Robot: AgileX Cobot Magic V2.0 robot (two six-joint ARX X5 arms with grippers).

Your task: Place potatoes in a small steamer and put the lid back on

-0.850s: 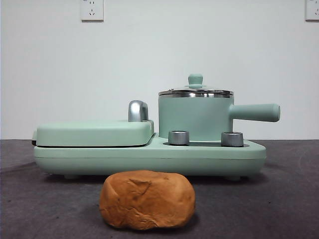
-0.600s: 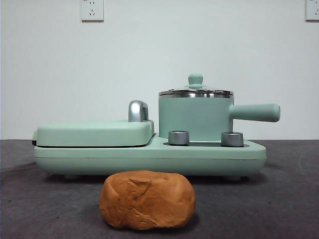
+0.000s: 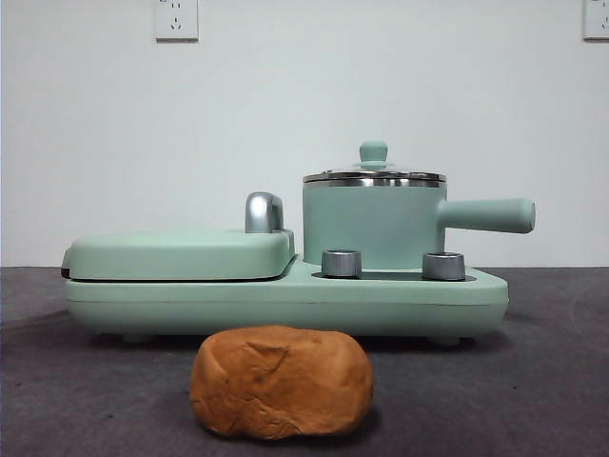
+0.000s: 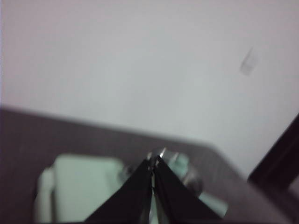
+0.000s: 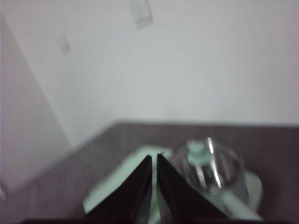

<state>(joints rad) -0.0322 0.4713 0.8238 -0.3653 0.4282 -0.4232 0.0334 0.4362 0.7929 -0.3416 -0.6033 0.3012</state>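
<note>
Potato [image 3: 281,382] before lidded steamer [image 3: 374,227]; both grippers' [image 4: 153,161] [image 5: 154,158] fingers clenched, empty; no legible writing.

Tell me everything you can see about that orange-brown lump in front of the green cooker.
The potato is one large rounded lump, orange-brown and matte, with creases and dents across its face. It rests on the dark table, in front of the mint-green cooker base and apart from it. Nothing else touches it; no gripper is near it.
</note>
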